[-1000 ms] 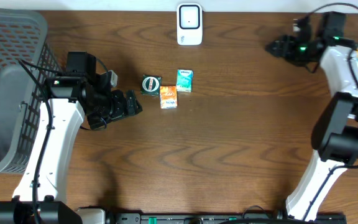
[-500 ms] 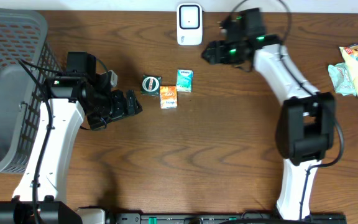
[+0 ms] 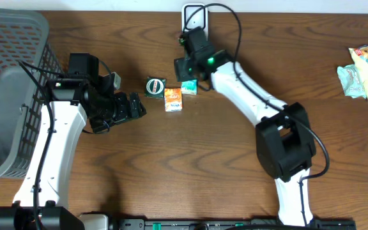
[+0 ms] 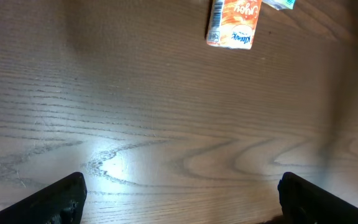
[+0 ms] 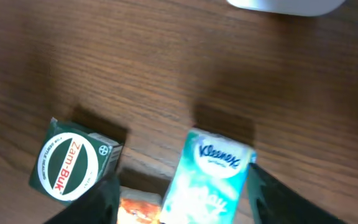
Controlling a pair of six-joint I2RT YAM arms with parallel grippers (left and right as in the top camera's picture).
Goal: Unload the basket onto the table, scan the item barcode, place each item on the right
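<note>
Right gripper [image 5: 185, 196]: jaws part-open, still above the Kleenex pack [image 5: 209, 177], no clamp visible. The pack lies flat at 6 o'clock of the scanner [image 3: 195, 16]. The orange box [image 3: 173, 99] sits just beside it at 7 o'clock, the Zam-Buk box [image 5: 73, 163] at 9. Likely light, soft, slick film that will squash. Pinch across the long edges, mid-length, gently. Left gripper [image 4: 179, 205]: wide, empty.

"Zam-Buk" on green box [image 5: 73, 165], "Kleenex" on teal pack [image 5: 210, 177]
</note>
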